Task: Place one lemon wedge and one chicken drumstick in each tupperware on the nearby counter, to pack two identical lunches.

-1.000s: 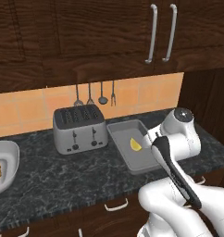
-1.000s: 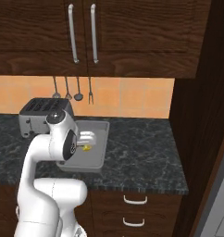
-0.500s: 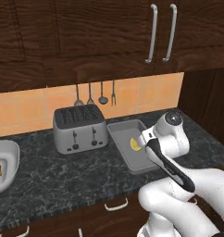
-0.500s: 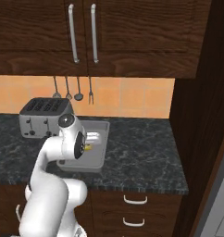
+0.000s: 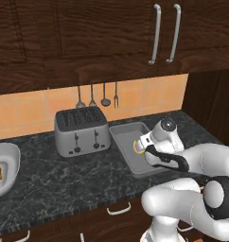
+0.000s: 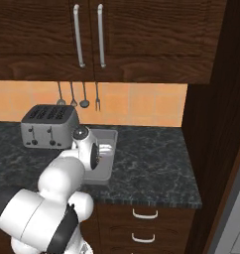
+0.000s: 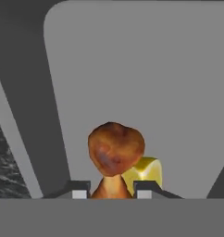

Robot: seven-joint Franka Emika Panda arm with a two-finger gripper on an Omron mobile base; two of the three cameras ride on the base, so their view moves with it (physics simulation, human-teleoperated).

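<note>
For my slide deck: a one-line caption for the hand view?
Jaws shut on a chicken drumstick above the rectangular tupperware, a lemon wedge already inside.

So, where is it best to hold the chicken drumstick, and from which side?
At the thin bone end of the chicken drumstick, as the tool grips it in the hand view, coming from above. That end is narrow enough for the fingers, and the lumpy thick end hangs toward the rectangular tupperware.

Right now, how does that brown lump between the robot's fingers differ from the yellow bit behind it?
The chicken drumstick is lumpy and golden-brown; the lemon wedge is smooth and yellow. The drumstick looks bigger and partly hides the wedge. The gripper pinches the drumstick's narrow end; the wedge lies loose. Both are over the rectangular tupperware.
</note>
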